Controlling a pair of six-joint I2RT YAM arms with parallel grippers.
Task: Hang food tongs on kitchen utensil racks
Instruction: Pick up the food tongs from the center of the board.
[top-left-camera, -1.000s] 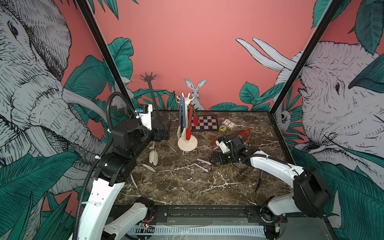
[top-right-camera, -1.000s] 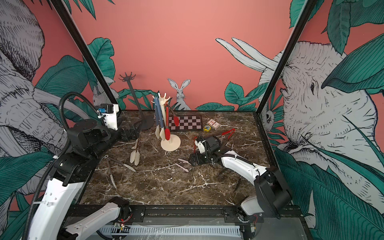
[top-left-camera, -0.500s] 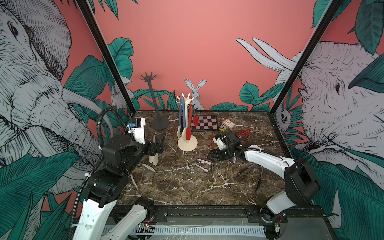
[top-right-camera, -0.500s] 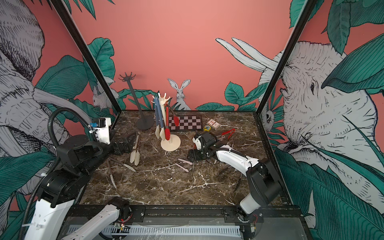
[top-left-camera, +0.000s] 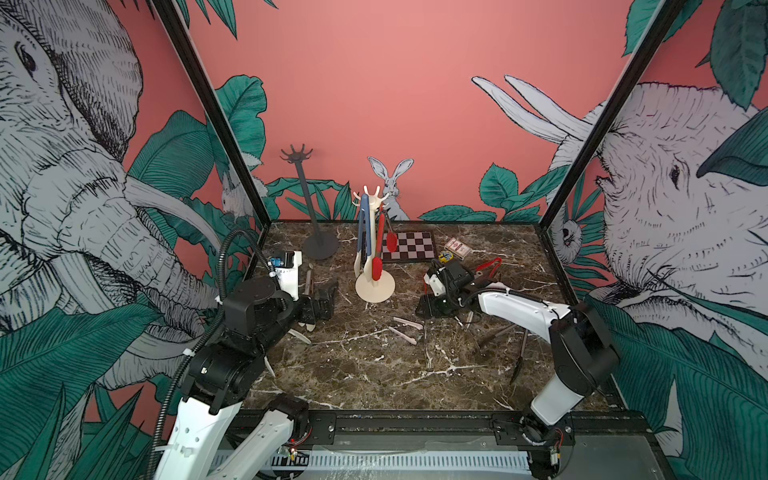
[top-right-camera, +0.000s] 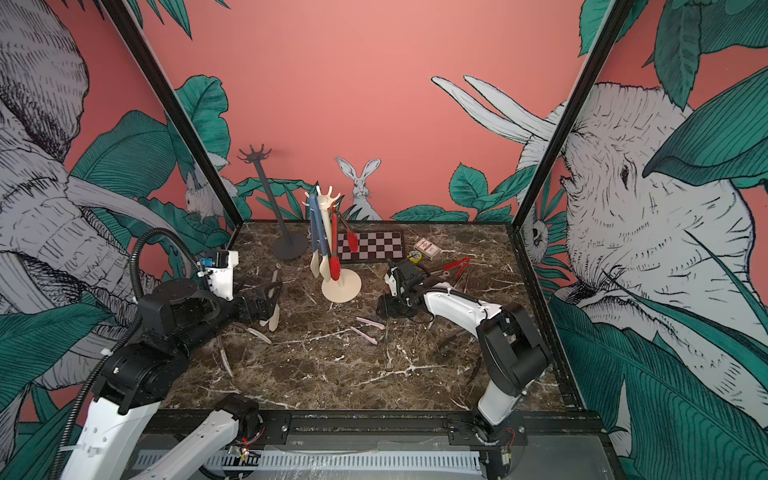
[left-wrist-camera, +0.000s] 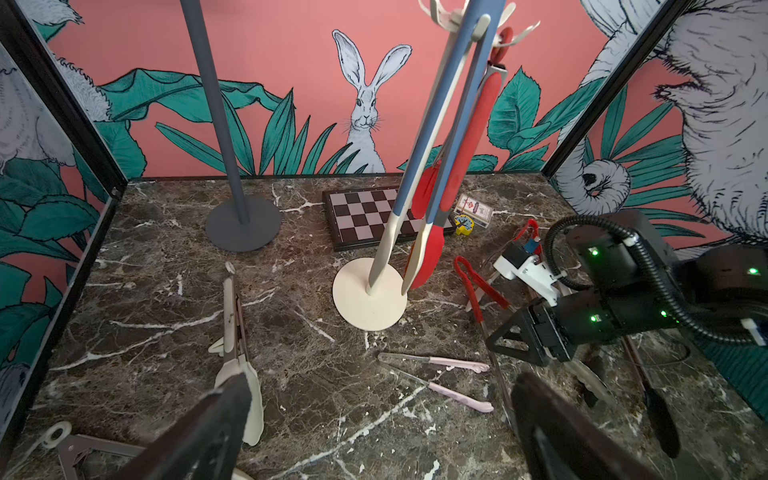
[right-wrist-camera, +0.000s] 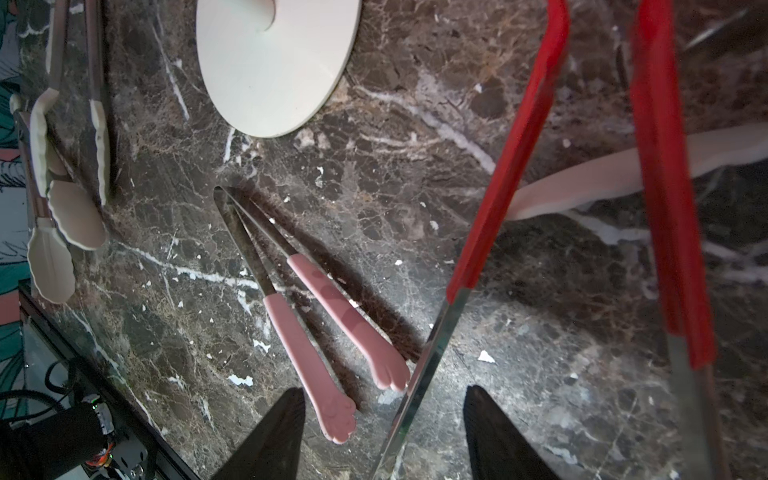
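Right wrist view worries me, Sam: the right gripper (right-wrist-camera: 384, 390) sits low over the steel tongs with red silicone tips (right-wrist-camera: 509, 174), jaws apart, only one thin steel arm between them, nothing clamped yet

Agreed, Ana; pinching a single arm could let those tongs swivel or slip. The pink paw-tipped tongs (right-wrist-camera: 324, 316) lie just beside one finger (right-wrist-camera: 274, 432) and may get dragged

And the left gripper (top-left-camera: 323, 300)?

Spread wide, empty, near cream-tipped tongs (left-wrist-camera: 232, 316) on the marble tabletop (top-left-camera: 374, 365). The cream-white rack (top-left-camera: 376, 291) already carries blue and red tongs, so a bump might topple it; the dark grey rack (top-left-camera: 309, 203) stands bare, well behind
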